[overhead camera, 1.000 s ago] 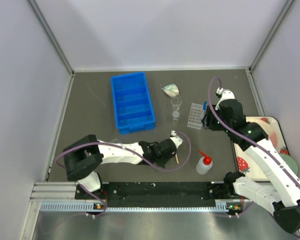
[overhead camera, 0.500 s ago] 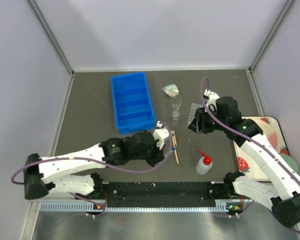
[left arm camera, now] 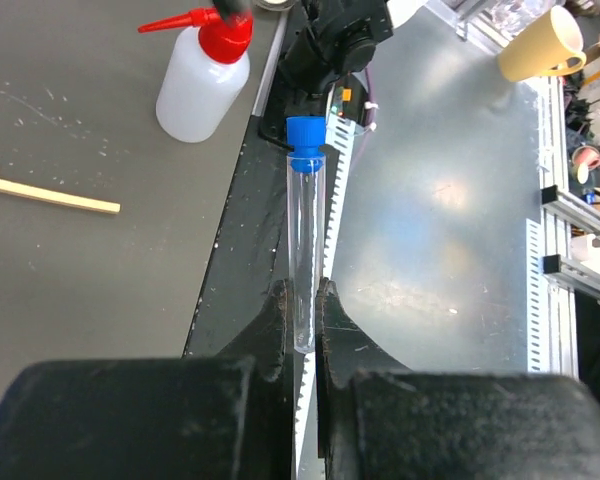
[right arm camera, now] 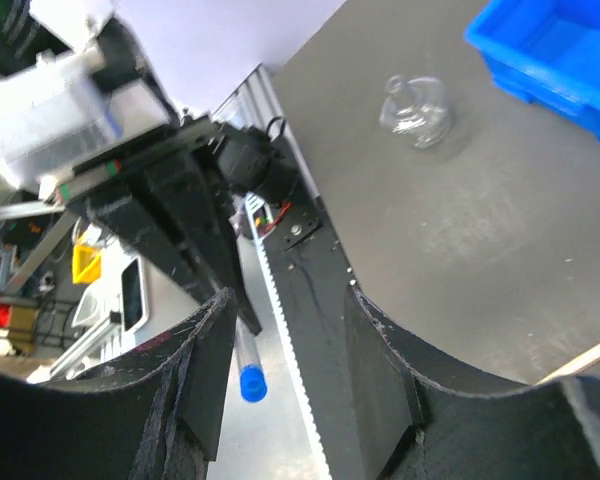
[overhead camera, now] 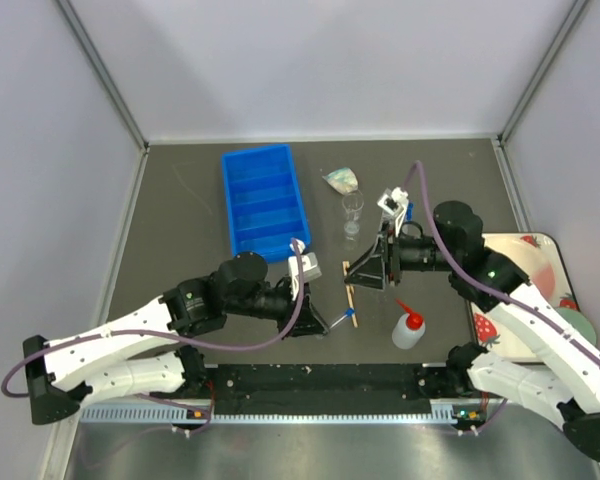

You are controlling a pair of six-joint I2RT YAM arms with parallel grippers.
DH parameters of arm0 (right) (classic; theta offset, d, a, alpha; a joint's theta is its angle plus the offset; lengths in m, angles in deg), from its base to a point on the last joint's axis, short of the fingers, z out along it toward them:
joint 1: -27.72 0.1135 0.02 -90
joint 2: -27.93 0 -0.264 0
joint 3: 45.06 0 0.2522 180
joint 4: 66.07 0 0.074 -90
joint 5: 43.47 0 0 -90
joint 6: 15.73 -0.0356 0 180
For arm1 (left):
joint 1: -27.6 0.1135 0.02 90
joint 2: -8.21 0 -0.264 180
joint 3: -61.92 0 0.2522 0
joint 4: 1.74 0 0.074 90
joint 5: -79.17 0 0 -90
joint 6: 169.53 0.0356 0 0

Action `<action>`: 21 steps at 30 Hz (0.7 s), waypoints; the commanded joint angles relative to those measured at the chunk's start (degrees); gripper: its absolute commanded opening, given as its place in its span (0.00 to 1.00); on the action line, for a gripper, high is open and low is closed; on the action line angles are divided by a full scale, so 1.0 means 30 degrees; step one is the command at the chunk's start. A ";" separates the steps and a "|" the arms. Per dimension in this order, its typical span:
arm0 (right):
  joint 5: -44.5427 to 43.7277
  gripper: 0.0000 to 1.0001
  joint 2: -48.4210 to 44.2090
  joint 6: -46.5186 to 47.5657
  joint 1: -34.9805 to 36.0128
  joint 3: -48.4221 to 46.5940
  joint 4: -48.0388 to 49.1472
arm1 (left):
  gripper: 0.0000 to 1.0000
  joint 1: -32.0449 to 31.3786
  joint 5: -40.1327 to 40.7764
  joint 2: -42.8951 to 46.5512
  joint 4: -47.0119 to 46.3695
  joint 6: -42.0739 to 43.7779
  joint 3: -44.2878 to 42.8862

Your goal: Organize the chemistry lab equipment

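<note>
Left pincer [left arm camera: 301, 300] is clamped tight on a blue-capped tube [left arm camera: 303, 230]. It grips the bare end, and the tube sticks straight out past the fingertips with the blue cap at the far tip. From above, the tube is held off the bench [overhead camera: 180, 220] towards the front edge, with its cap just beside the near end of the wooden clamp [overhead camera: 347, 290], which lies flat on the surface.

Opposite it, the right pincer [overhead camera: 365, 288] hovers with its fingers well apart (the blue-capped tube shows between them in the right wrist view) and points back towards the left arm. In the top view the cap sits close to those fingertips; whether they touch I cannot tell.

To the right of the tube, the white squeeze bottle [overhead camera: 408, 328] stands upright with its red nozzle on top. Behind the right pincer is a clear glass beaker [overhead camera: 353, 207], upright, and a crumpled clear piece lies just beyond it.

The blue bin [overhead camera: 265, 205] sits at the back left, and a round glass flask [right arm camera: 415, 110] rests on the bench near it. At the far right, the strawberry tray [overhead camera: 490, 330] lies partly under the right arm.
</note>
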 commanded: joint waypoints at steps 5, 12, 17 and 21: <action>0.0225 0.47 -0.1348 -0.1550 0.1984 0.1655 0.2044 | 0.00 0.2284 -0.4403 0.0958 -0.2949 -0.0632 0.0709; 0.0020 0.47 -0.1350 -0.2048 0.3214 0.2067 0.2951 | 0.00 0.3604 -0.5636 0.0783 -0.3478 -0.0839 0.0739; -0.0507 0.46 -0.0998 -0.2078 0.4268 0.2155 0.3274 | 0.00 0.3839 -0.5929 0.0695 -0.3653 -0.0869 0.0681; -0.0742 0.37 -0.0793 -0.2019 0.4563 0.2126 0.3421 | 0.00 0.3927 -0.5900 0.0695 -0.3654 -0.0869 0.0797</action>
